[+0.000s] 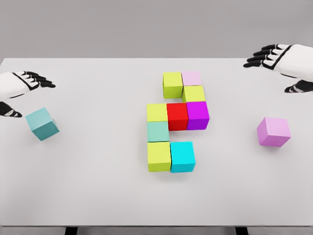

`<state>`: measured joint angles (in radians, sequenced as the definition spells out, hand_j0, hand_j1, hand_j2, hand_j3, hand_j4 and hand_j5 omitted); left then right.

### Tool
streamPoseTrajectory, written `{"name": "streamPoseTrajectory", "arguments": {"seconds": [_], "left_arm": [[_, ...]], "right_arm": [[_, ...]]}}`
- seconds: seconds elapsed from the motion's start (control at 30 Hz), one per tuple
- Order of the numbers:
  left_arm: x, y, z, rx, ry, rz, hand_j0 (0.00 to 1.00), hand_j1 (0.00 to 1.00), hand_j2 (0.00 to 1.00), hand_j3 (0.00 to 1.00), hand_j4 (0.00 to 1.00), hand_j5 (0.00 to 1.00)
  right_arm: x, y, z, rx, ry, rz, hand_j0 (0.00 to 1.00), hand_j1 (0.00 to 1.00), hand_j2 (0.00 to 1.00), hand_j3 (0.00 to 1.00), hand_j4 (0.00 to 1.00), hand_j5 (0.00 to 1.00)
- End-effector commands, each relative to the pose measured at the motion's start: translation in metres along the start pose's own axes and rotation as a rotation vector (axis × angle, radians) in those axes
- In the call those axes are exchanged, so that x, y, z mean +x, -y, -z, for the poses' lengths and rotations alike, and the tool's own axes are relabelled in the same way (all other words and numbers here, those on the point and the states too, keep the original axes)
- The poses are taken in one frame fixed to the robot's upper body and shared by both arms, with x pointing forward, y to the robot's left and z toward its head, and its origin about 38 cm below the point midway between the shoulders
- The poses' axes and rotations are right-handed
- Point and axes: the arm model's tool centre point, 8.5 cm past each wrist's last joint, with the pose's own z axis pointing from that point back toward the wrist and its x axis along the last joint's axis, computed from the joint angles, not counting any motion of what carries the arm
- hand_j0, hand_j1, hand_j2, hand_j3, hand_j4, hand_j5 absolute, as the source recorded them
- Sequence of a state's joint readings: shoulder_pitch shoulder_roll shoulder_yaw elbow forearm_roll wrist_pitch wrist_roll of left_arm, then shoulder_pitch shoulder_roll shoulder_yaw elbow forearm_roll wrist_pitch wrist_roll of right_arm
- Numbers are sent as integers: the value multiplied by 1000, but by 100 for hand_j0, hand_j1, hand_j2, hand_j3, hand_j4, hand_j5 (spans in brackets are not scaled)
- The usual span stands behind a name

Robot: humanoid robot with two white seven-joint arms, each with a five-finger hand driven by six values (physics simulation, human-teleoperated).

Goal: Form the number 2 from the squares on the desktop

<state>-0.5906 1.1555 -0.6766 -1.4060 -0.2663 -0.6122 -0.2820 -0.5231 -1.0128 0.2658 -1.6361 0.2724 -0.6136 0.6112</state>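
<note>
1. A simulated test bench, not a lived-in room: the flat white surface (98, 196) is evenly lit and carries no marks.
2. Behind the surface's far edge there is only a plain grey backdrop (146, 24), with no walls or furniture.
3. On the surface stand flat-coloured cubes (177, 116), smooth and without texture, as a simulator renders them.

A group of nine touching blocks (177, 120) is being carried by the white bench (98, 186). A teal block (42, 124) rests far left, a pink block (273, 131) far right.
</note>
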Motion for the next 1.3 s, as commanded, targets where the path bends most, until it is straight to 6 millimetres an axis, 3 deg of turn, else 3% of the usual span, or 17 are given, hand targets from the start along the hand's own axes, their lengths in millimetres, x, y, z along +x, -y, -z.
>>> {"name": "streamPoseTrajectory", "arguments": {"seconds": [0.0,0.13,0.23,0.37,0.43,0.47,0.53,0.6,0.77,1.03,1.27], "left_arm": [[-3,1,-2,0,-9,-10,100,100,100,100,100,100],[-5,8,-1,-18,-14,-23,100,100,100,100,100,100],[3,28,10,-77,17,-32,100,100,100,100,100,100],[6,39,16,-131,20,16,100,100,100,100,100,100],[6,40,16,-134,21,18,100,100,100,100,100,100],[6,40,16,-136,20,22,100,100,100,100,100,100],[7,40,18,-135,23,22,100,100,100,100,100,100],[8,44,22,-149,24,44,100,100,100,100,100,100],[-2,58,26,-195,-13,69,100,100,100,100,100,100],[-2,60,26,-207,-17,86,100,100,100,100,100,100],[-2,63,26,-225,-16,102,99,99,99,99,99,99]], "right_arm": [[3,1,2,-2,9,1,100,100,100,100,100,100],[0,11,-2,-11,2,-18,100,100,100,100,100,100],[-4,0,3,47,7,0,100,100,100,100,100,100],[-21,-2,-16,97,-63,-9,100,100,100,100,100,100],[-14,-13,-14,144,-40,-12,100,100,100,100,100,100],[1,-18,-4,165,10,-26,100,100,100,100,100,100],[16,-14,0,193,34,-105,100,100,100,100,100,100],[28,-25,6,244,54,-154,100,100,100,100,100,100],[24,-35,-2,328,21,-207,100,100,100,100,100,100],[33,-63,3,401,67,-173,100,100,100,100,100,100],[30,-75,3,434,62,-167,100,100,100,100,100,100]]}}
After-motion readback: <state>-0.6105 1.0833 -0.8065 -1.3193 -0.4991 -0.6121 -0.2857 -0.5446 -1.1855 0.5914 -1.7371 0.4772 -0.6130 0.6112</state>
